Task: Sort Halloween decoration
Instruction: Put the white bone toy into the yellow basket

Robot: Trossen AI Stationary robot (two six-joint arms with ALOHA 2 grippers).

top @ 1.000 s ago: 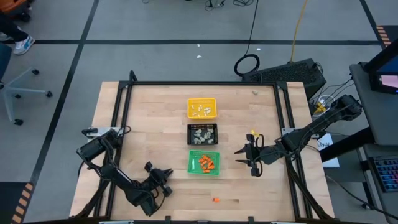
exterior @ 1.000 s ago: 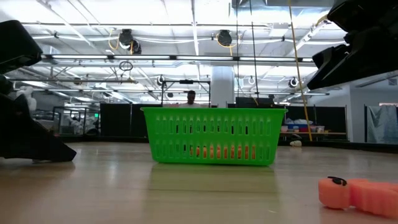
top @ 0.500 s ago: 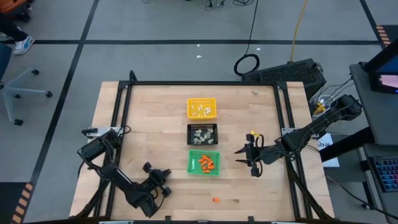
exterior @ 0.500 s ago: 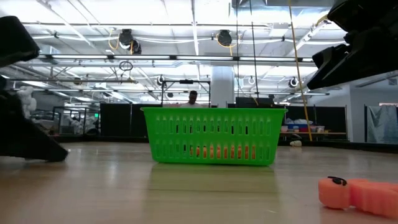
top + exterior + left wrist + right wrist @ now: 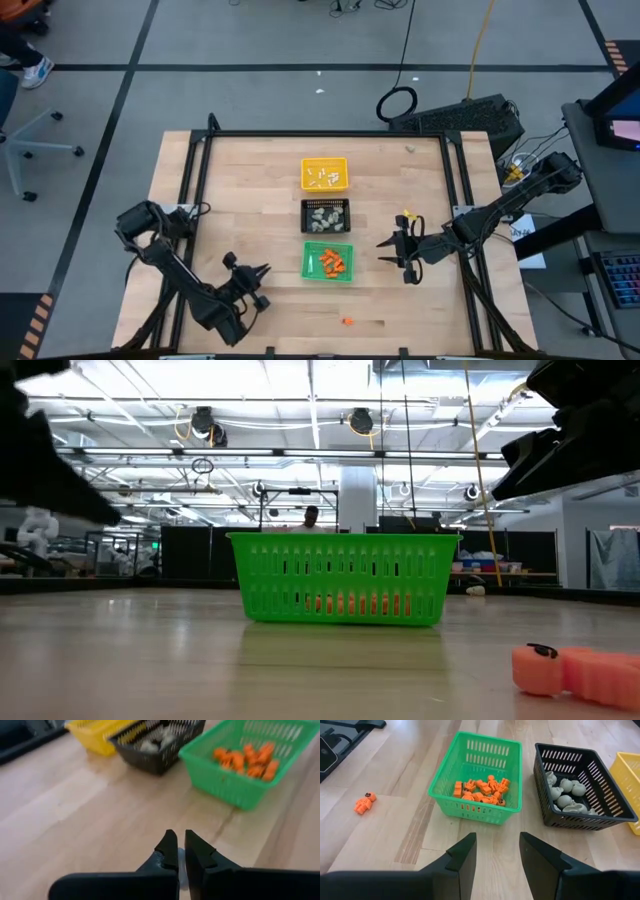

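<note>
My left gripper hangs above the wood at the table's near left, its fingers shut with a sliver of a small whitish piece between them. My right gripper stands open above the table, right of the green tray, holding nothing. The green tray holds orange bits. The black tray holds beige-grey lumps, and the yellow tray holds white sticks. One orange bit lies flat on the table near the front edge. My left gripper pinches the small whitish piece between its two fingertips. Only a thin strip of it shows in the slit, so its shape cannot be told. The fingers slant down toward the trays, and the piece is lifted clear of the table.
The three trays stand in a row down the table's middle, yellow farthest and green nearest. A black frame borders the tabletop. Bare wood lies left of the trays and along the near edge. The loose orange bit shows large in the low view.
My left gripper has risen off the table at the near left. In the low view its dark bulk has gone from table level to the upper left corner. My right gripper, the trays and the loose orange bit have kept still.
</note>
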